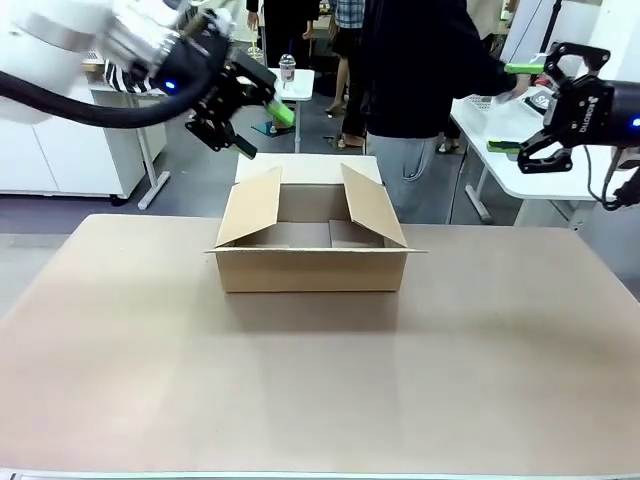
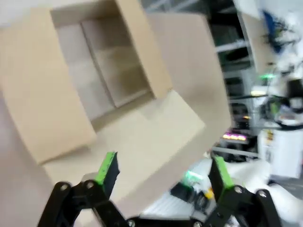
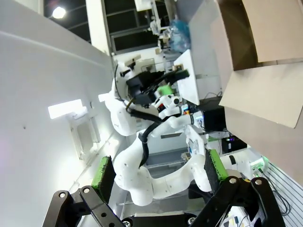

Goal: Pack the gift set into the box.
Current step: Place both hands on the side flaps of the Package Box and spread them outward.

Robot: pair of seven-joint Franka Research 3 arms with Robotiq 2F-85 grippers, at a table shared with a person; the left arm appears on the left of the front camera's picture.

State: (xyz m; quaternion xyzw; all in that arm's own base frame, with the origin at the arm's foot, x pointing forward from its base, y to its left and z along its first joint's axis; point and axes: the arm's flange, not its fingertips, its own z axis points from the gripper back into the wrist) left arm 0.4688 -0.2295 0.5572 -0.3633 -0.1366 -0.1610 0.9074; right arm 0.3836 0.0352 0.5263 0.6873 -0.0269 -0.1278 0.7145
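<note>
The box [image 1: 312,268] stands open in the middle of the far half of the table, its four flaps spread and only bare cardboard showing inside. The gift set is out of view. My left gripper [image 1: 265,130] hovers open above and to the left of the box, pointing down toward it. Its wrist view looks past the green pads [image 2: 108,168] of the gripper [image 2: 163,170] into the box [image 2: 104,66]. My right gripper [image 1: 515,108] hangs open high at the right, well away from the box. From its own camera, the right gripper [image 3: 158,169] is empty, with the box [image 3: 265,94] at top right.
A person in a dark top [image 1: 420,70] stands beyond the table's far edge, one arm reaching to a white side table [image 1: 495,120] at the right. Another white table with a bottle [image 1: 288,68] stands behind the box. The tan tabletop [image 1: 320,380] stretches wide before the box.
</note>
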